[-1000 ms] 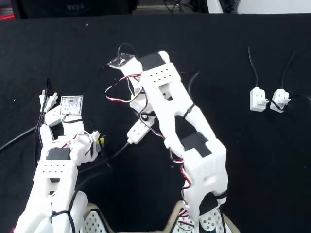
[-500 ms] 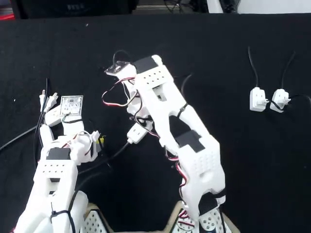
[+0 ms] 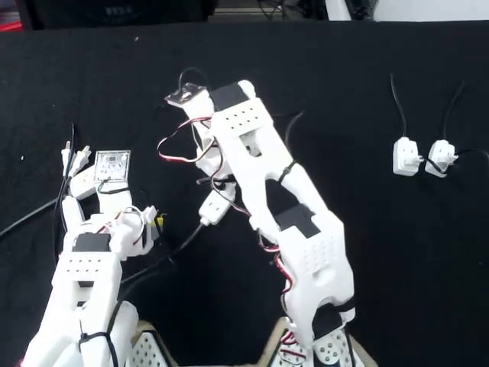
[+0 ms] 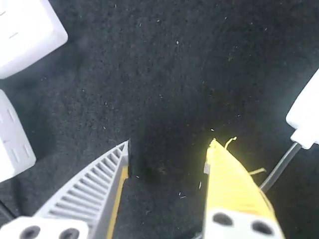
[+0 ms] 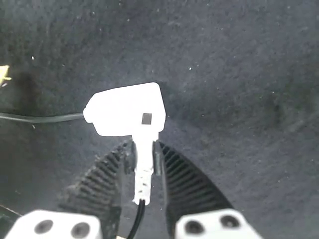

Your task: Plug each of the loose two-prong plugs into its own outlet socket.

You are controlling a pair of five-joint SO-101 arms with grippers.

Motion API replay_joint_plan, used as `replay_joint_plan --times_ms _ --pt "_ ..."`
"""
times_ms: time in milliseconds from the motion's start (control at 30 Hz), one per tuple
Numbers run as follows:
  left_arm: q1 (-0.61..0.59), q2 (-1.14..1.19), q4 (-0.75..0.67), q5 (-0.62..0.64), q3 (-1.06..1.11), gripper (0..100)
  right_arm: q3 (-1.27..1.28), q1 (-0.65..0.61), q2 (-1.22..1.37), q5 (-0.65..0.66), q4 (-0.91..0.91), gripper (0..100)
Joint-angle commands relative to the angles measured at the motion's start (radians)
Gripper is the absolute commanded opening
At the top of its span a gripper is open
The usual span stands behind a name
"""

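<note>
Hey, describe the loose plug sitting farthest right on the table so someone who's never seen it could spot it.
Start at the black table and go to its left side, where two white two-prong plugs lie side by side. It is the right-hand plug: it lies tilted with its prongs angling right, while the left-hand plug sits squarer.

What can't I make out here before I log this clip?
Right wrist view: held plug, prongs hidden behind its own body.
Left wrist view: two white blocks, cut off by the edge; whether they carry sockets is unclear.
High view: far plugs, too small for prong detail.
</note>
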Motion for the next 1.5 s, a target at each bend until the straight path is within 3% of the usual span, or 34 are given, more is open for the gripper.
replay_joint_plan --times_ms 0,467,700,1467 --pt "-0.008 -0.012 0.002 -0.009 -0.021 25 -0.045 -0.014 0.001 0.026 0.025 1.1" --pt "-0.01 -0.012 0.002 -0.009 -0.022 25 -0.054 -0.037 0.114 0.075 0.0 1.1" --pt "-0.093 -0.012 -0.003 -0.003 -0.033 25 -0.053 -0.044 0.136 0.103 -0.069 1.1" --pt "-0.097 -0.012 0.0 -0.003 -0.033 25 -0.041 -0.117 0.266 0.104 -0.144 1.1"
